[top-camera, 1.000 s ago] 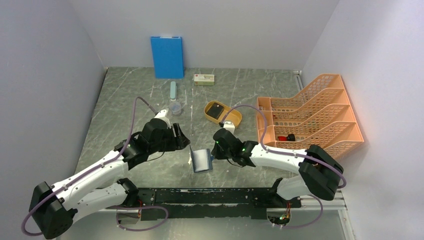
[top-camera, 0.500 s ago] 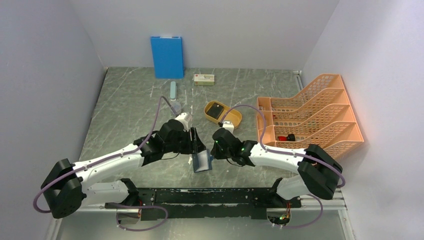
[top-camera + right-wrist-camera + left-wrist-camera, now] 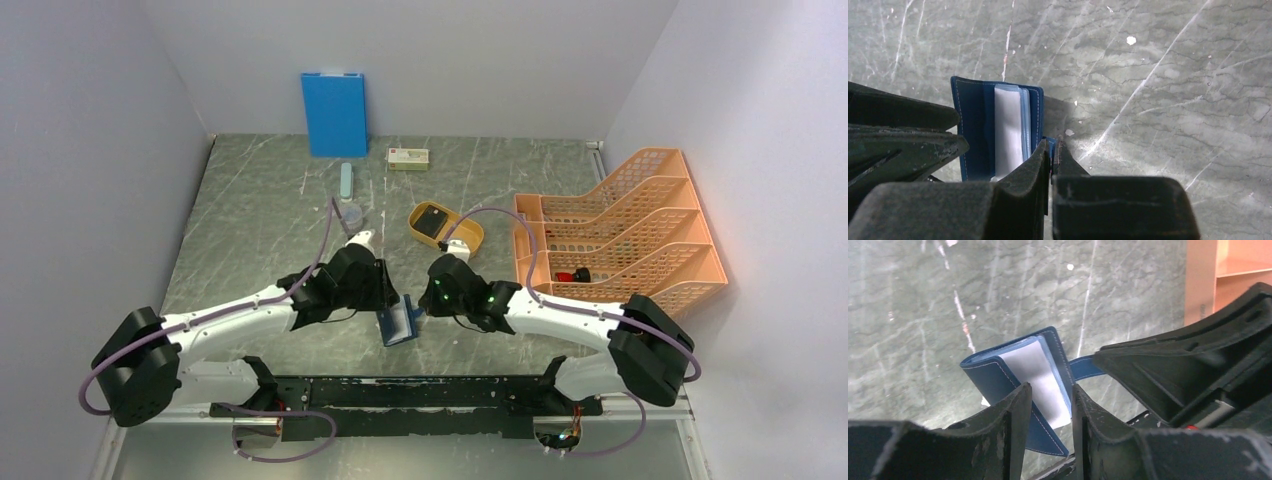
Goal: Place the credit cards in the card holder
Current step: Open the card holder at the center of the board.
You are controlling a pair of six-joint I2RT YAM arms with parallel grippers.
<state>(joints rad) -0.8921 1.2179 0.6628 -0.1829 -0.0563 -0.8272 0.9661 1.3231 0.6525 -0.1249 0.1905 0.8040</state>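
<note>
The card holder is a dark blue case, partly open and propped up on the table near the front edge. It also shows in the left wrist view and the right wrist view. A white card-like sheet sits inside it against the lighter blue lining. My right gripper is shut on the holder's blue snap tab. My left gripper has its jaws narrowly apart just at the holder's left cover; whether they touch it is unclear. In the top view both grippers, left and right, flank the holder.
A yellow oval tray with a dark item in it lies behind the right gripper. An orange file rack stands at the right. A blue board, a small box, a pale green bar and a small clear cup are at the back.
My left arm has moved its gripper a little right and down beside the card holder. The holder has folded more closed. My right gripper has kept its hold on the tab.
</note>
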